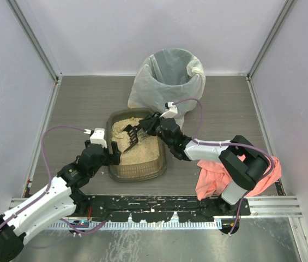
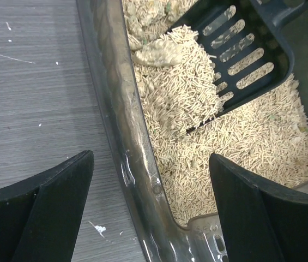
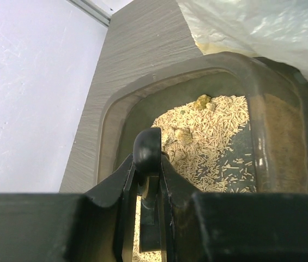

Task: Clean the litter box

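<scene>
Scooping: right gripper clenches scoop, seemingly loaded, inside litter box.
Bracing: left gripper released, astride its wall.
Advice: lift level.

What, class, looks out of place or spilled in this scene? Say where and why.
A crumpled pink cloth lies bunched beneath the right arm by the table's near edge, apart from the litter box; it looks dropped, not placed. A few pale specks dot the table beside the box. No litter pile shows outside it.
</scene>
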